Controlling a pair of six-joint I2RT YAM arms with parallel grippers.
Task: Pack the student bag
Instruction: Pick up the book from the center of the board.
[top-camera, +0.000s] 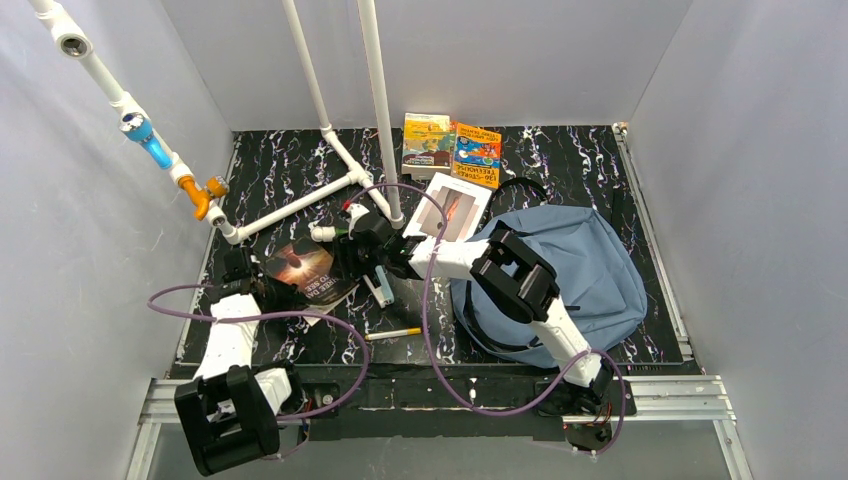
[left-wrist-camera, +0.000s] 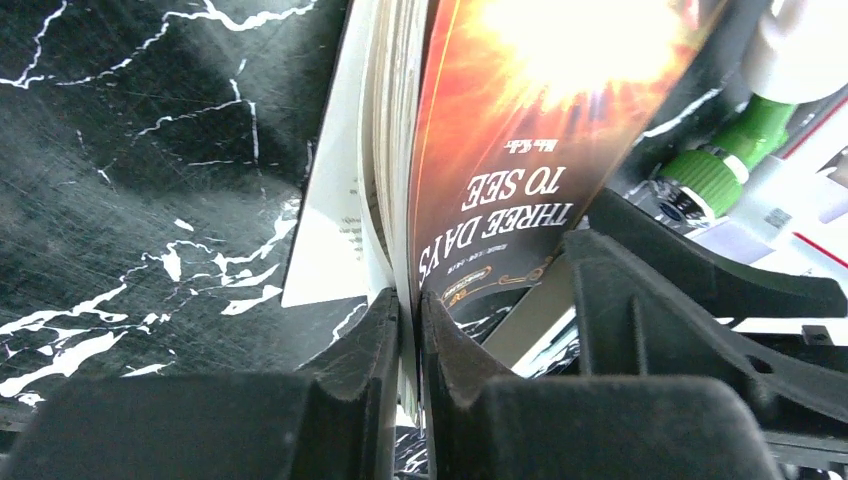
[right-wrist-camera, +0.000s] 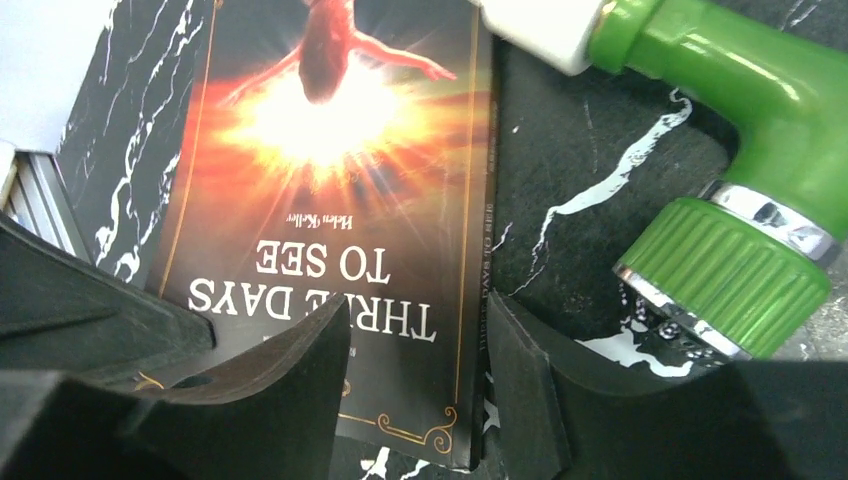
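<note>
Left gripper (left-wrist-camera: 410, 330) is clamping pages together with the front cover of a glossy dark paperback (left-wrist-camera: 520, 150) with an orange sunburst. Right gripper (right-wrist-camera: 418, 320) is standing open, straddling the same book's spine edge, with a green ribbed cap (right-wrist-camera: 735, 260) lying just beside it. All this is sitting well left of the slate-blue fabric student bag (top-camera: 590, 270), which is lying flat with the right arm reaching over it.

Judging: the bag is looking limp, light and prone to slumping. It is best taken at a black strap or the zipper lip.

Only the left wrist view is showing the pinch on pages and cover. Only the top view is showing the bag, and whether it is open I cannot tell.
</note>
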